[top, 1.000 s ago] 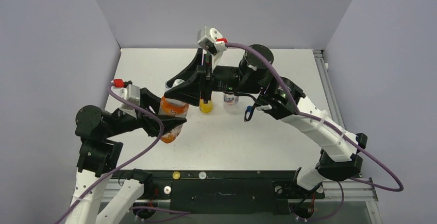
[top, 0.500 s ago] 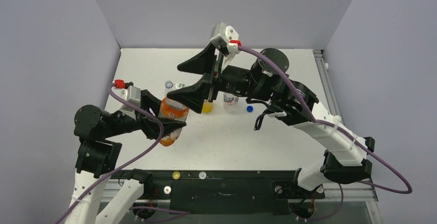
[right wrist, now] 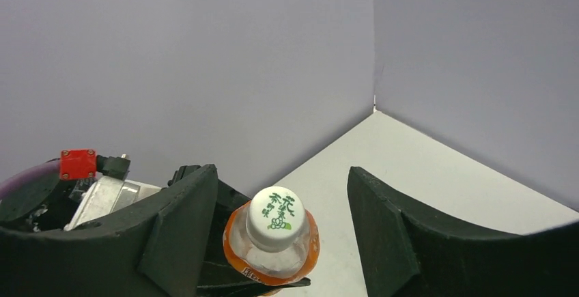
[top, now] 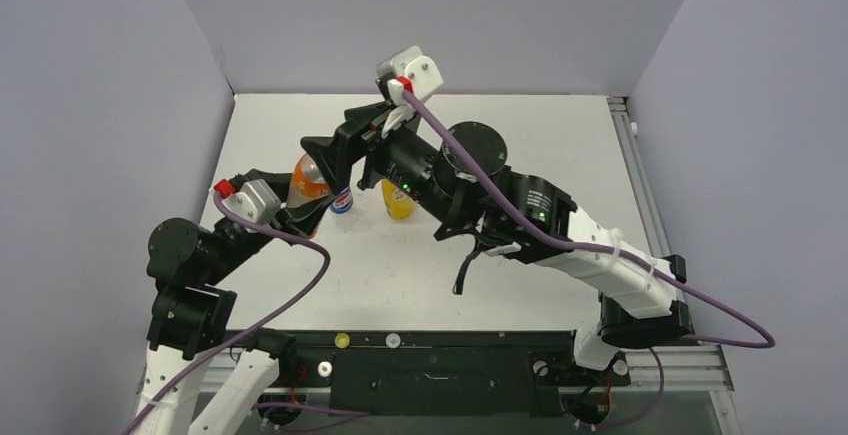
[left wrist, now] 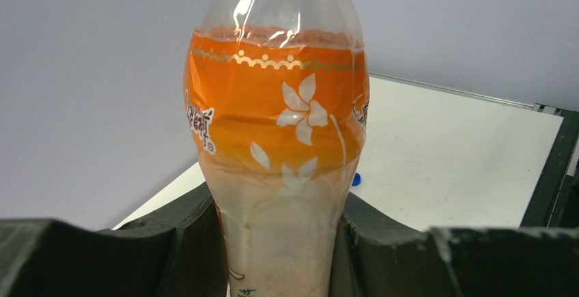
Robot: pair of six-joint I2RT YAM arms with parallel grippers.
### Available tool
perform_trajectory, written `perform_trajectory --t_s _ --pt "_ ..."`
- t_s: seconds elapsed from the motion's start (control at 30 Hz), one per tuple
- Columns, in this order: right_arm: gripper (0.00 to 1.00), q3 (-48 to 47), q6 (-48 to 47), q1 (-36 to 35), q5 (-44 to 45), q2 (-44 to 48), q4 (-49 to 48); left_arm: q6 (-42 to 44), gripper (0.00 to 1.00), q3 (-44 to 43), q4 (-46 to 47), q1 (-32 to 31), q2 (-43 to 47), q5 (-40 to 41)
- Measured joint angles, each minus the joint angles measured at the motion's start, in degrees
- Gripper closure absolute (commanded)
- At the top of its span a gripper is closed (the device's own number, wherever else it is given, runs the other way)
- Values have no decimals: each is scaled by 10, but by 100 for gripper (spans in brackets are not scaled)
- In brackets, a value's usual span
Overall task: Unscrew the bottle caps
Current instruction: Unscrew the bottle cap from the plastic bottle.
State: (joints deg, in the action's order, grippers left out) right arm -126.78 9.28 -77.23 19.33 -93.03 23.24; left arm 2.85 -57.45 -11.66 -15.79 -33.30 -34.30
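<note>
Standing up in the tight grip of the left claw, the orange bottle points its white cap at the right claw, which hangs wide open and empty above it, a finger on each side.

table: white, flat | walls: grey-violet, three sides | mounting rail: black, near edge

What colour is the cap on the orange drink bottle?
White cap with green printed characters on top. Shows best in the right wrist view.
</note>
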Motion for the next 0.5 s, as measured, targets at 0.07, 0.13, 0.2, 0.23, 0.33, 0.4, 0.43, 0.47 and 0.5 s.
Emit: perform_trajectory --t_s 0.07,0.13,0.2,0.23,0.33,0.4,0.43,0.47,0.5 --pt "43 -10 4 3 1 -17 10 11 99 0 -4 0 2 9" --pt "49 -19 13 8 -7 -31 18 18 99 0 -4 0 4 14" --pt "56 -26 27 17 -26 -40 24 23 99 0 -4 0 6 17" --pt "59 -27 36 24 -38 -42 26 24 99 0 -4 0 6 18" --pt "77 -27 68 51 -84 -42 29 26 99 0 -10 0 6 23" --pt "84 -27 88 69 -117 -42 29 28 99 0 -13 0 6 24" --pt "88 -25 102 81 -140 -41 25 29 99 0 -13 0 6 24" --pt "91 -22 111 88 -156 -40 21 30 99 0 -13 0 6 24" --pt "98 -15 122 100 -185 -38 13 31 99 0 -13 0 6 24"
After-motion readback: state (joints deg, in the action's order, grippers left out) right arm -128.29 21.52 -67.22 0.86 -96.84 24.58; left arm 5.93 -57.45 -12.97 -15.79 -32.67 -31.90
